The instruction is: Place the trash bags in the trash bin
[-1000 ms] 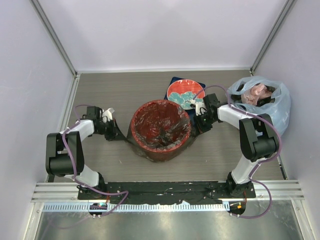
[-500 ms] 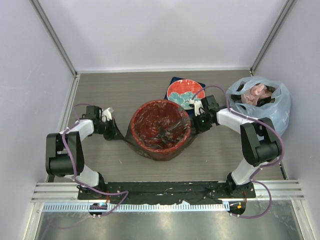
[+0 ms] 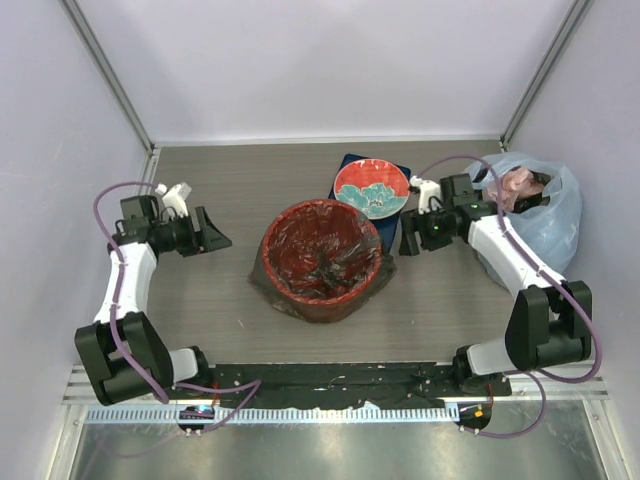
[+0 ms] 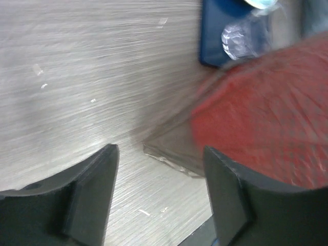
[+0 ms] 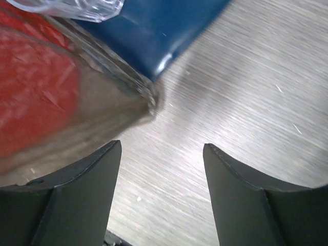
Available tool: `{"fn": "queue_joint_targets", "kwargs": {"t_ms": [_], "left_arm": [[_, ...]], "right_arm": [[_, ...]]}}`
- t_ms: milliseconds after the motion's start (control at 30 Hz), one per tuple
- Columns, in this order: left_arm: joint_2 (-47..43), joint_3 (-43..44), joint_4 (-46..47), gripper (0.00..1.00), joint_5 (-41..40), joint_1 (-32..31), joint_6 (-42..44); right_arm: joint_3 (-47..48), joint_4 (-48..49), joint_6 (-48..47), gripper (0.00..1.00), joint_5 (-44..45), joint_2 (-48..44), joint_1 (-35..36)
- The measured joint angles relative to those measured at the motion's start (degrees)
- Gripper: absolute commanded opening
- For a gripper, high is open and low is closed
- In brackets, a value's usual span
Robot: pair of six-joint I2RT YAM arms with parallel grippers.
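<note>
Left of the trash bin, my left tool gapes wide, empty. The trash bag sits inside the bin, its edges draped over the rim onto the desk: nearly done, I judge. Right of it, my right tool gapes empty. The bin's base is hidden.

The left gripper now sits well left of the bin, no longer at the bag's left corner. The right gripper has drawn back from the bin's right rim. Both now stand apart from the bag, jaws spread and empty. The bag's corner lies slack beside the bin.
</note>
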Motion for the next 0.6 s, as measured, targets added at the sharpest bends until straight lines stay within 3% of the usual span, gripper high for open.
{"fn": "queue_joint_targets", "kwargs": {"t_ms": [67, 167, 267, 367, 467, 600], "left_arm": [[0.2, 3.3, -5.0, 0.9, 5.1, 0.8, 7.0], [0.7, 8.9, -17.6, 1.0, 12.9, 0.6, 25.5], [2.2, 12.3, -30.9, 1.0, 16.5, -0.2, 49.4], [4.6, 12.6, -37.7, 1.0, 17.1, -1.8, 67.3], [5.9, 12.6, -41.3, 1.0, 17.7, -4.1, 76.9], [4.2, 12.1, -41.7, 0.91, 18.4, -9.6, 76.4]], "right_arm": [[1.2, -3.6, -2.7, 0.81, -2.6, -0.4, -4.0], [2.8, -9.6, -10.1, 0.86, -7.2, -1.6, -9.2], [2.8, -14.3, -20.3, 0.89, -12.3, -5.9, -12.1], [2.5, -16.7, -30.7, 0.89, -19.6, -11.1, -11.7], [2.5, -17.4, -37.4, 0.89, -25.4, -13.4, -8.5], [2.0, -16.6, -41.4, 0.89, -29.1, -11.7, -3.0]]}}
